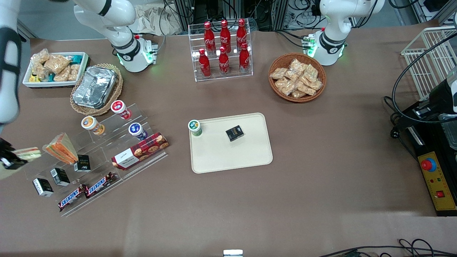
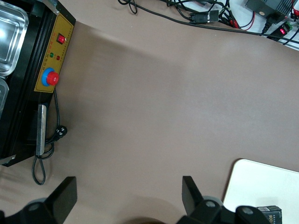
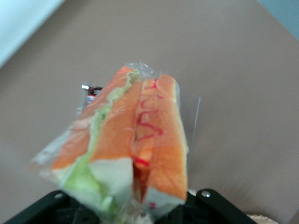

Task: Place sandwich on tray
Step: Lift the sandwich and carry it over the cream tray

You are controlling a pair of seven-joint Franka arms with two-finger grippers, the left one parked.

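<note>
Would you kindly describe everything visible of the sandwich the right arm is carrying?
The sandwich is a triangular wedge in crinkly clear wrap, showing pale bread, green lettuce and a red-orange filling. The gripper is shut on it at its wide end, holding it above the table at the working arm's end, beside the acrylic display stand, apart from the orange wedge sandwich there. It has not yet reached the tray.

The claw [image 1: 8,157] sits half cut off at the frame edge, its grip on the sandwich [image 1: 28,152] hidden.
</note>
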